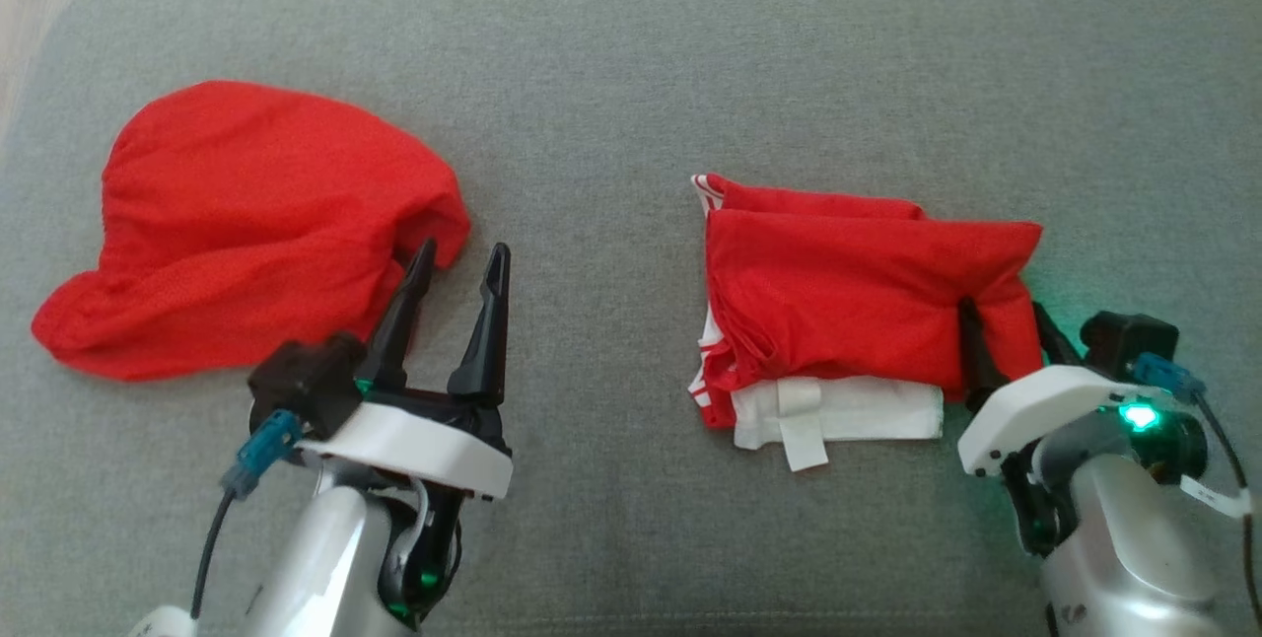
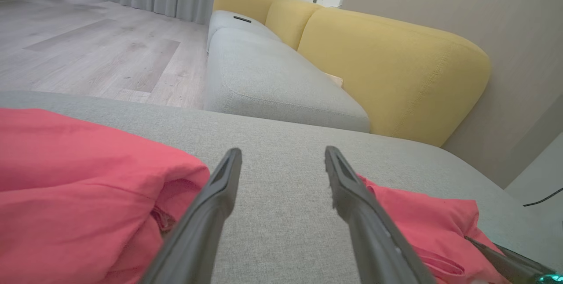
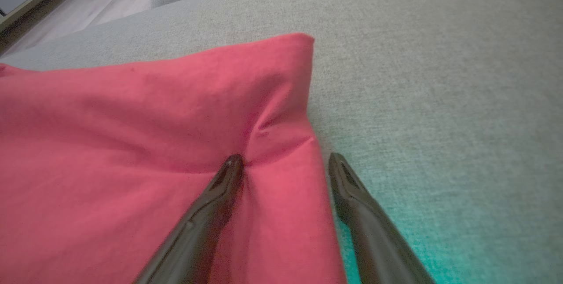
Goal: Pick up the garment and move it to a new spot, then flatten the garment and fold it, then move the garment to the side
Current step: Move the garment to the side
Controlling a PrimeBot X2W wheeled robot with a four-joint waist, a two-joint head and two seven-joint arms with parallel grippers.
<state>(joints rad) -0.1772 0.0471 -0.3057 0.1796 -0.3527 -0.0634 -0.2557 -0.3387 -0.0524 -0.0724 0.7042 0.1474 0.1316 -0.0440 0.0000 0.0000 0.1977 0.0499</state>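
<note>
A folded red garment (image 1: 858, 287) with white trim lies right of centre on the grey cushion (image 1: 611, 75). My right gripper (image 1: 1001, 317) is open and straddles that garment's right edge. In the right wrist view one fingertip (image 3: 231, 165) presses into the folded garment (image 3: 132, 143), and the other rests on the cushion just beside it. A second, crumpled red garment (image 1: 246, 223) lies at the left. My left gripper (image 1: 461, 257) stands open just off its right edge, with bare cushion between the fingers in the left wrist view (image 2: 283, 152).
The cushion's rounded far-left corner (image 1: 69, 16) drops to a wood floor (image 2: 88, 51). Beyond the cushion's edge stand another grey seat (image 2: 272, 77) and yellow back cushions (image 2: 396, 68). A stretch of bare cushion lies between the two garments.
</note>
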